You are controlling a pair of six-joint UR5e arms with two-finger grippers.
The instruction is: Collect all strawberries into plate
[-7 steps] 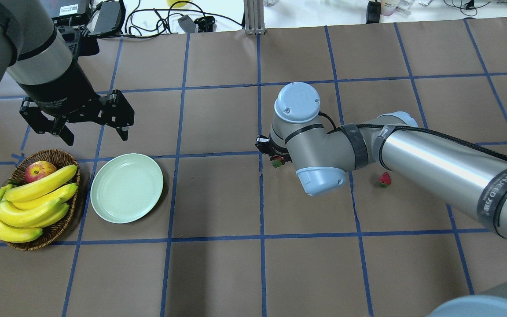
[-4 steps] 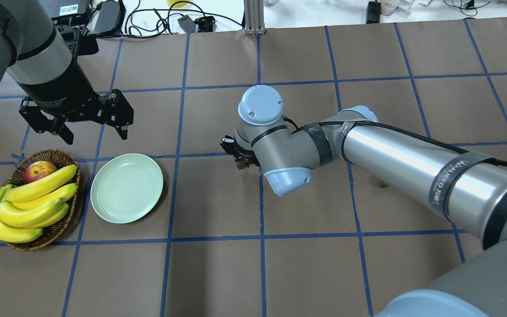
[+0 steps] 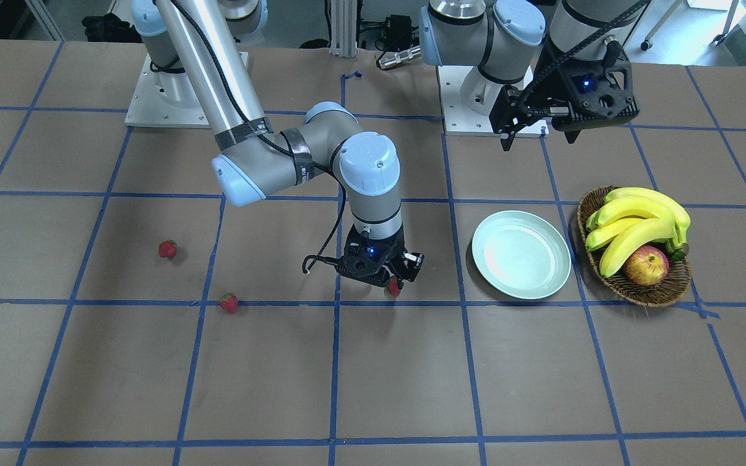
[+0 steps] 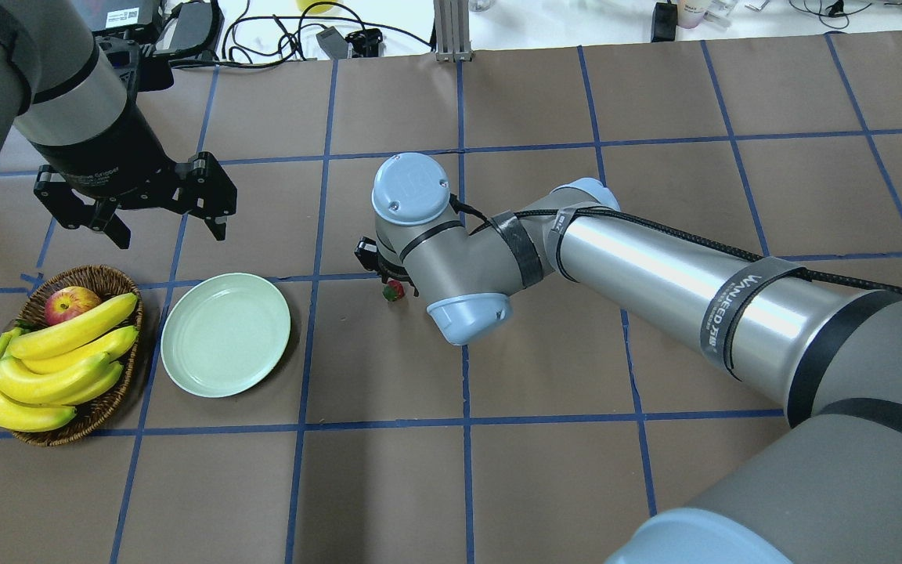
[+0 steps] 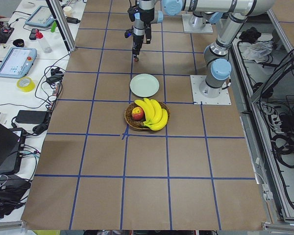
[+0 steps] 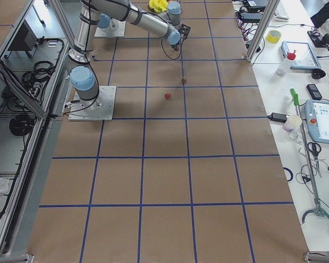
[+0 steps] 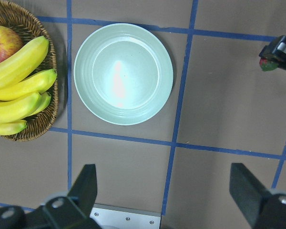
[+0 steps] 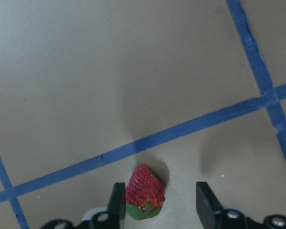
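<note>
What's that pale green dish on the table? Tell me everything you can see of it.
The plate is round and shallow, pale mint green, glossy like glazed ceramic or plastic, with a raised rim. It lies flat and empty on the brown table, beside the wicker basket, a narrow gap between them. Nothing else touches it.

- Overhead exterior: high on the robot's side, looking forward and down over the table (image 4: 545,486); plate (image 4: 225,334) at its left.
- Front-facing: opposite side, steeply down, facing the arm bases (image 3: 153,113); same plate and basket (image 3: 655,301), mirrored.
- Exterior left, exterior right: far off at the table's ends, looking along it.
- Left wrist: straight down, fairly near, on plate and basket.
- Right wrist: nearest, low over the table, on one strawberry (image 8: 144,191).
</note>
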